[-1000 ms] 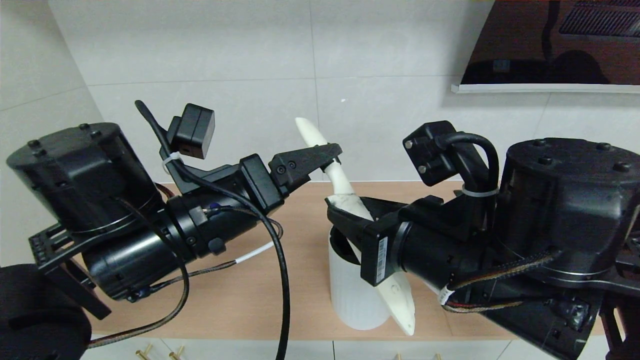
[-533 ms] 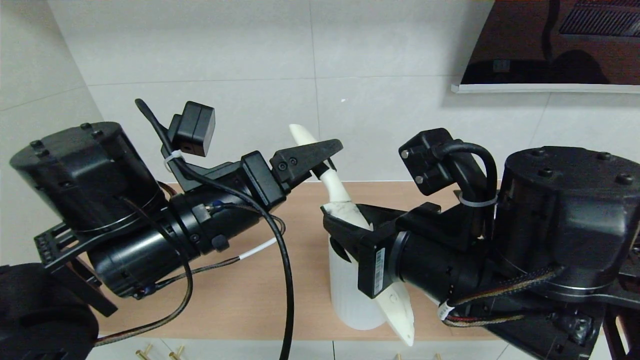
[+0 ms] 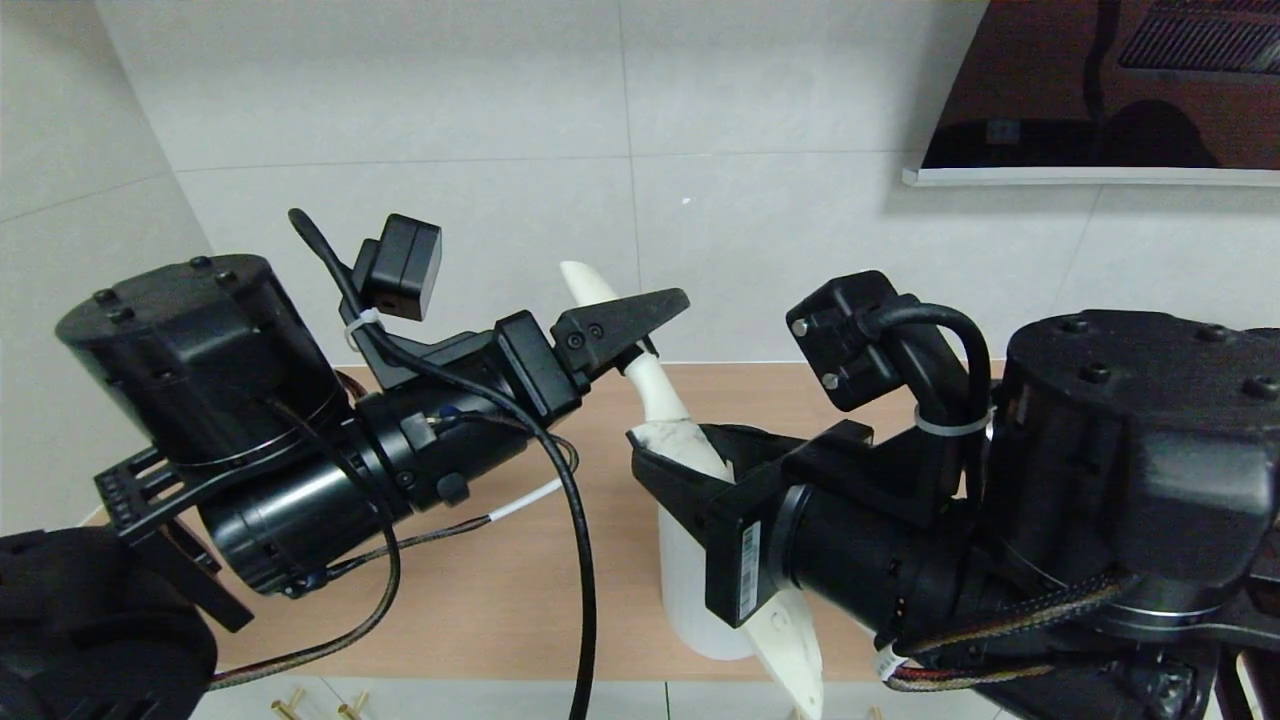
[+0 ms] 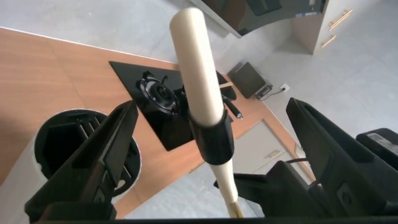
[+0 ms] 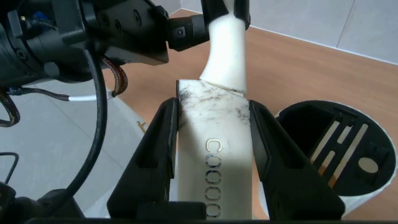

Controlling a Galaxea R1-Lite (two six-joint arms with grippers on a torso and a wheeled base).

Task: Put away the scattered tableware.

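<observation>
Standing on the wooden counter [image 3: 500,590] is a white cylindrical utensil holder [image 3: 690,600], upright, with a black slotted insert in its open mouth, seen from the right wrist view as dividers and long slits; the white spatula [image 3: 662,400] is not in it but held in the air above and in front of it; the right gripper [image 3: 665,455] is clamped on the spatula where the handle widens into the blade, its two black fingers [image 5: 163,146] pressed against either edge of that smudged, ring-embossed part; the left gripper [image 3: 640,345] sits higher up the handle with its fingers [image 4: 109,158] spread wide, the handle passing between them with a gap on each side; the spatula's long axis is tilted, the rounded handle end pointing up toward the tiled wall and the robot's left, the blade pointing down toward the robot and crossing in front of the holder's wall; a black band rings the handle near the left gripper; a black cooktop [image 4: 155,102] is set into the counter beyond the holder.
</observation>
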